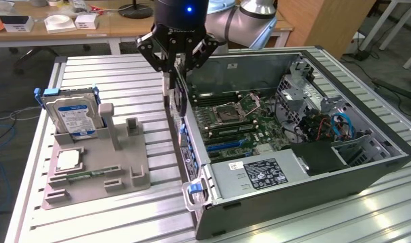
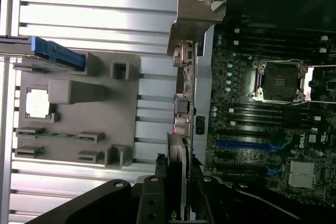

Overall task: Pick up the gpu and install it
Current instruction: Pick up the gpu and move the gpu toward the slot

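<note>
Here the hand [image 1: 175,67] clamps the gpu [image 1: 181,96], which hangs below it beside the case [image 1: 306,185] wall.

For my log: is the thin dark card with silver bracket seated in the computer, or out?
Out: the thin dark card hangs on edge in the black hand, beside the grey case wall.

The arm [image 1: 241,19] is silver-grey and tubular, with a rounded joint cap. The wrist housing [image 1: 181,17] is a black cylinder bearing a lit blue indicator light [image 1: 188,8] and pale lettering. The jaws are black linkage bars with round pivot pins.
</note>
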